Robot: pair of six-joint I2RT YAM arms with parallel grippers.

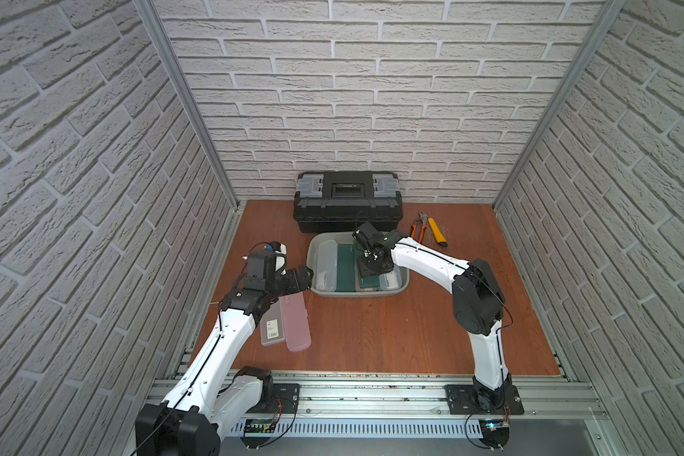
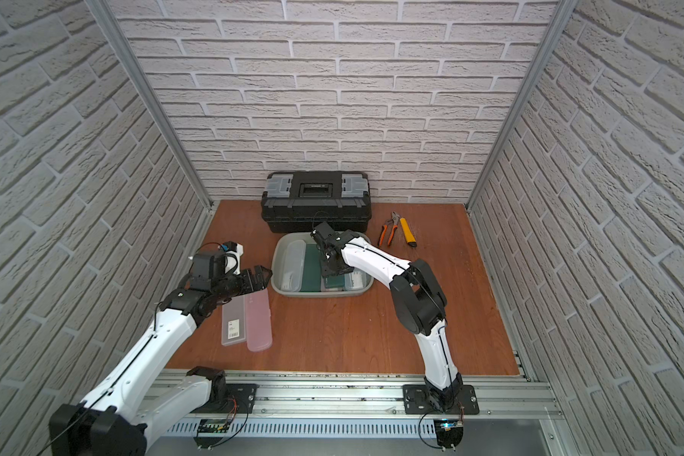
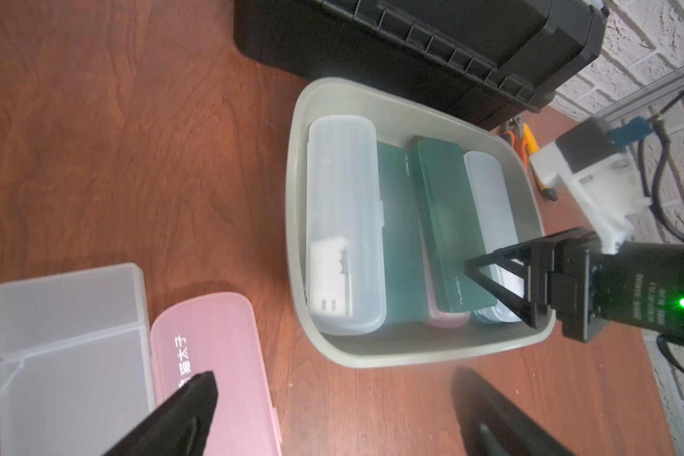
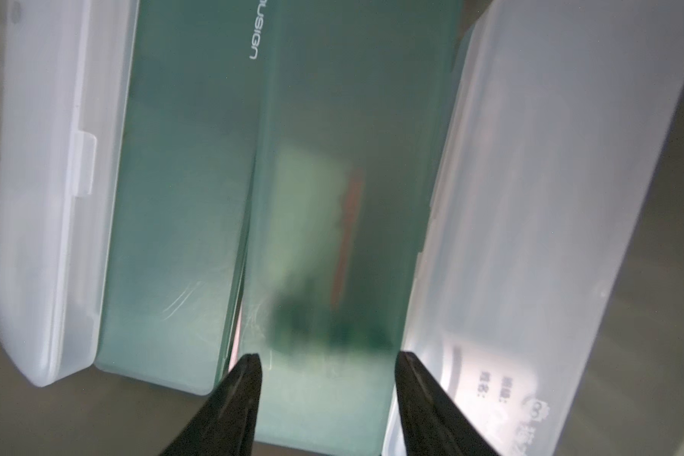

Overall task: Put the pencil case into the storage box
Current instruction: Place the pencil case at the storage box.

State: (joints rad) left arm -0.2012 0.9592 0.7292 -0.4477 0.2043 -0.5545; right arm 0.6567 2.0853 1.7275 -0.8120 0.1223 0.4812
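Target for the coming move, we judge, is the pink pencil case (image 1: 297,325), flat on the worktop (image 1: 391,335) to the robot's left of the storage box (image 1: 348,294) and outside it. Long axis runs from the robot's base toward the back wall, roughly parallel to the cases in the box. Nearer is the left gripper (image 1: 307,277): it hangs over the case's far end, jaws spread wide, nothing held. In the left wrist view one fingertip (image 3: 190,406) is above the pink lid and the other above bare worktop by the box. We think it must shift away from the box and drop to straddle the short width. A frosted grey case (image 1: 271,329) lies just beside the pink one on the side away from the box, leaving little room for that finger.

The right gripper (image 4: 326,361) is down in the box, jaws flanking the near end of a green pencil case (image 4: 332,197); we cannot tell if they pinch it. That case rests atop others, between a second green case (image 3: 395,237) and a clear case (image 3: 490,189); another clear case (image 3: 344,221) lies by the opposite wall. Box floor looks full and the right arm hangs over it: both obstruct a drop. Black toolbox (image 1: 346,201), pliers (image 1: 418,229) and a yellow utility knife (image 1: 437,233) sit behind, out of the way.
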